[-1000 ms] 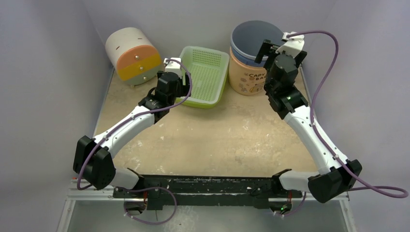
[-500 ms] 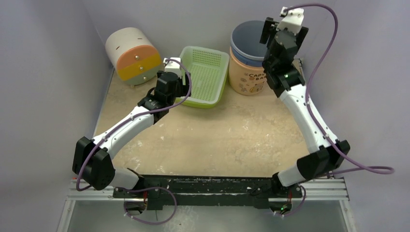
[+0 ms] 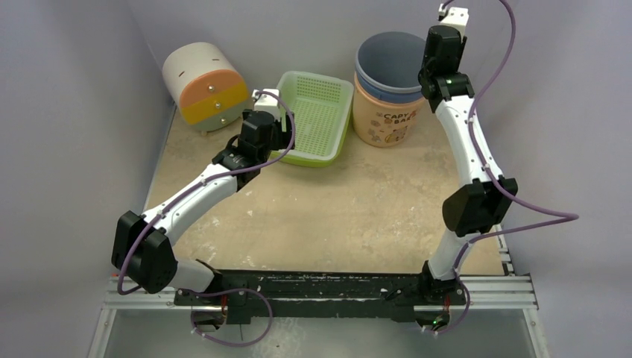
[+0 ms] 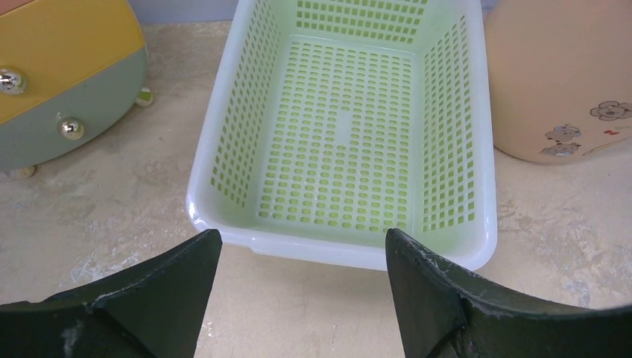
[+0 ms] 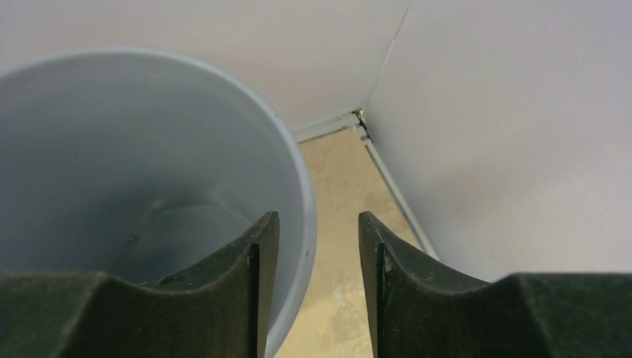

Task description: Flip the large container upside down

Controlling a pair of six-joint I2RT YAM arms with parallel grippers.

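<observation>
Tub (image 3: 384,123) stood upright, mouth up, at 1 o'clock on the table (image 3: 335,209). The right gripper (image 5: 319,222) sat half-narrowed astride the rim at its 2 o'clock side, one finger inside and one outside with a gap, likely to pinch the wall for the flip. Left gripper (image 4: 302,239) hung wide and empty facing the green basket (image 4: 488,149) at 12 o'clock, probably parked clear.

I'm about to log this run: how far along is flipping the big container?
Done: nothing is flipped; the large container stands upright, mouth up. In hand: the right gripper straddles its rim, one finger inside and one outside, not yet clamped. The left gripper hovers open before the green basket. Left: grip, lift, invert, set down.
</observation>
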